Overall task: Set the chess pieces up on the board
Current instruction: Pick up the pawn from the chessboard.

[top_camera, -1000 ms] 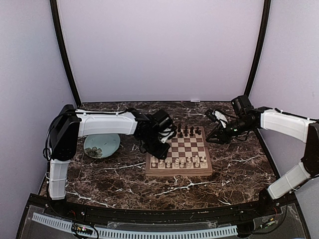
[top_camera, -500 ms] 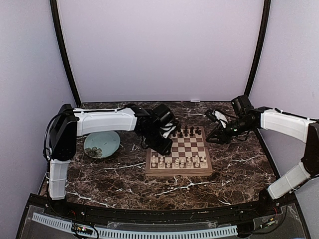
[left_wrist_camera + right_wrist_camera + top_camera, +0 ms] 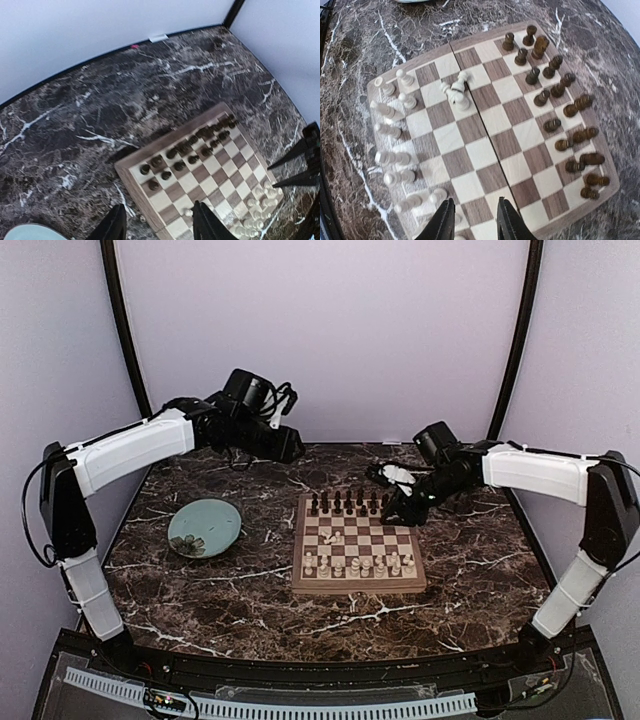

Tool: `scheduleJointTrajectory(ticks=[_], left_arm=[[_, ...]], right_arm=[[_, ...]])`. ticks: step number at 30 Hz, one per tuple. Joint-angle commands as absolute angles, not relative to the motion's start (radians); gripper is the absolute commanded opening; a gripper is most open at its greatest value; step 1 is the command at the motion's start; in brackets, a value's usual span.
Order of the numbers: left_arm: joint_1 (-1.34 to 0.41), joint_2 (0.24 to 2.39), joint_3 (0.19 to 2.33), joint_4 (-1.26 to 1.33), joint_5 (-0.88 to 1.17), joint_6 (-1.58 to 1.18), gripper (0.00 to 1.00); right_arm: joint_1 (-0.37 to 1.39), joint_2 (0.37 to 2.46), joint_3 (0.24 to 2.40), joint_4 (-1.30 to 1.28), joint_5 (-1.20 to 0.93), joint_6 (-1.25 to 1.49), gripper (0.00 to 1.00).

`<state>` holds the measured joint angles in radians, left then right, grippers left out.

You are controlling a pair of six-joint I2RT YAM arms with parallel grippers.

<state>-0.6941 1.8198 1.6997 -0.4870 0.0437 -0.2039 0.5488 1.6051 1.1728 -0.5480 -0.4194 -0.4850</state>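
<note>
The board (image 3: 360,585) lies mid-table. Dark chess pieces (image 3: 348,505) line its far rows and cream ones (image 3: 360,565) its near rows. A small cluster of cream pieces (image 3: 456,92) leans together on the middle squares. My left gripper (image 3: 290,448) hangs high behind the board's far left corner; in the left wrist view it (image 3: 158,204) is open and empty. My right gripper (image 3: 392,510) hovers over the board's far right corner; in its own view it (image 3: 474,200) is open, with only bare squares between its fingers.
A pale-teal plate (image 3: 204,528) sits on the marble left of the board. Walls close in the back and both sides.
My left arm has lifted off the board's left side and swung up and back to the left, its jaws opening. My right gripper has moved left to the board's far right corner.
</note>
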Motion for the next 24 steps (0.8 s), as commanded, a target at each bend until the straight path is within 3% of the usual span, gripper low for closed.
scheduleJointTrajectory(ticks=[1, 8, 24], left_arm=[[-0.628, 1.767, 1.568, -0.335, 0.048, -0.209, 0.46], [-0.578, 1.617, 1.285, -0.096, 0.024, -0.257, 0.47], [-0.559, 1.647, 1.289, -0.089, 0.204, -0.362, 0.48]], right_arm=[[0.624, 1.727, 1.314, -0.580, -0.339, -0.489, 0.30], [0.689, 1.929, 1.507, -0.635, -0.335, -0.467, 0.27], [0.724, 2.095, 1.686, -0.718, -0.372, -0.449, 0.31]])
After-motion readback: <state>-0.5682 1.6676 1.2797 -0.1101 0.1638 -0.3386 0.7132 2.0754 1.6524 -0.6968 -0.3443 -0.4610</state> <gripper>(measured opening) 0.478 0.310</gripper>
